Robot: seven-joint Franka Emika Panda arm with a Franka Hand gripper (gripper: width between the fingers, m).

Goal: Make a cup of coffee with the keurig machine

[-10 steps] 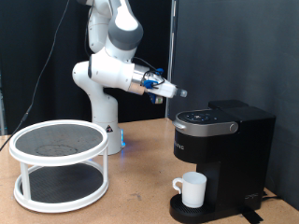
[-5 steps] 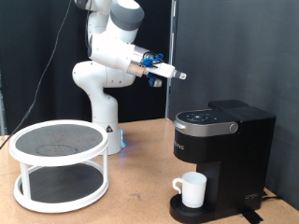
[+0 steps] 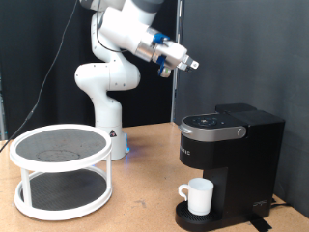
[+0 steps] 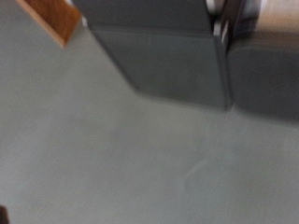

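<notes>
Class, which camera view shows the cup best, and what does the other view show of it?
The exterior view: the cup stands whole and upright on the keurig's drip base, under its closed lid. The wrist view is blurred and shows no cup.

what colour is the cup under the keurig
Plain white cup, clearest in the exterior view.

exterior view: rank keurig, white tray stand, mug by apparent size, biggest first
1-2. Black boxy keurig machine and white round two-tier tray stand: look alike in extent, no firm order.
3. Small white ceramic mug, clearly smallest.
</notes>
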